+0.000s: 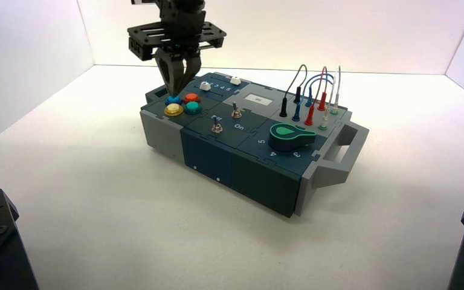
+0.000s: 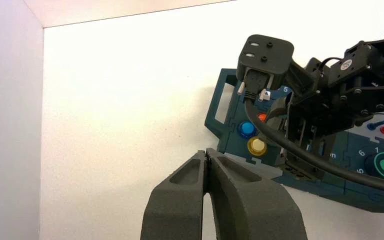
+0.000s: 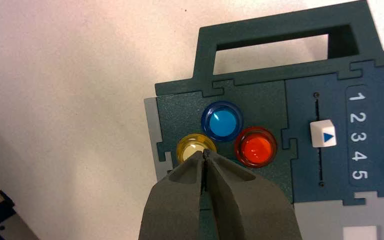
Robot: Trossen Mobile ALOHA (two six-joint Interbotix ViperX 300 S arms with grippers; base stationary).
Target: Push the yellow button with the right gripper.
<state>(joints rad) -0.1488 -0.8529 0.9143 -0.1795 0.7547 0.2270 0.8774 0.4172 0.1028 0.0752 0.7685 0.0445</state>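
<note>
Bright, even light from overhead; the box [image 1: 241,163] casts only a soft, faint shadow. A pale sheen sits on the yellow button [image 3: 192,145], just beyond the right gripper [image 3: 206,155] tips

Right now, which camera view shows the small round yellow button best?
The right wrist view: the small round yellow button is close, the shut right gripper overlapping its edge. The high view and left wrist view show it small.
</note>
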